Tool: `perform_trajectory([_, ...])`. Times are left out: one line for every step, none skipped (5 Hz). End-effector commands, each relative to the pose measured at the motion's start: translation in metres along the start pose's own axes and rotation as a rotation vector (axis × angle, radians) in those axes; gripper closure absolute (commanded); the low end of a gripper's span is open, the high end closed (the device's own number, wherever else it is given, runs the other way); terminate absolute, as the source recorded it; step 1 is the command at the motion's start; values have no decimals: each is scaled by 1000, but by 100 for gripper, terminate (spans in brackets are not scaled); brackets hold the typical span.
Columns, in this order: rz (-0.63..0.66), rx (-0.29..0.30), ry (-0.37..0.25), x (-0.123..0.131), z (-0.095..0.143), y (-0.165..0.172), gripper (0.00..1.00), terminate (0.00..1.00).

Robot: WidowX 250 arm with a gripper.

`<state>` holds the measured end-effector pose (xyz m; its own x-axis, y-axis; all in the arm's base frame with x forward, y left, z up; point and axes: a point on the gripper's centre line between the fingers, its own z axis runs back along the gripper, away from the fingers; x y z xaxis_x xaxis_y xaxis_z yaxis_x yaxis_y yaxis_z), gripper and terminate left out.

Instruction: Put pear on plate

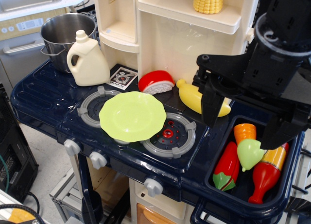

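The light-green pear (250, 154) lies in the dark blue sink basin (223, 195) at the right, resting on a red pepper (227, 168) and a red-and-orange bottle (266, 174). The lime-green plate (132, 116) sits on the stove top, across the two grey burners. My black gripper (243, 121) hangs open above the sink. Its left finger (212, 107) is beside the banana and its right finger (282, 131) is just above and right of the pear. It holds nothing.
An orange carrot (244, 132) lies in the sink behind the pear. A yellow banana (194, 97) and a red-and-white wedge (156, 82) lie behind the burners. A cream jug (87, 60) and a steel pot (63, 34) stand at the back left. A corn cob (208, 1) is on the shelf.
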<state>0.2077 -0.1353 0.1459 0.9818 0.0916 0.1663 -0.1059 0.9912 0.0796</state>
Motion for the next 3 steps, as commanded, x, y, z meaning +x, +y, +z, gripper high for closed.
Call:
perform_trajectory([0,0,0,0,0,0,0,0])
perform_trajectory([-58,-21,-78,21,-18,-10,0,0])
perform_trajectory([-104,-86,-112,37,-36,-16,0,0])
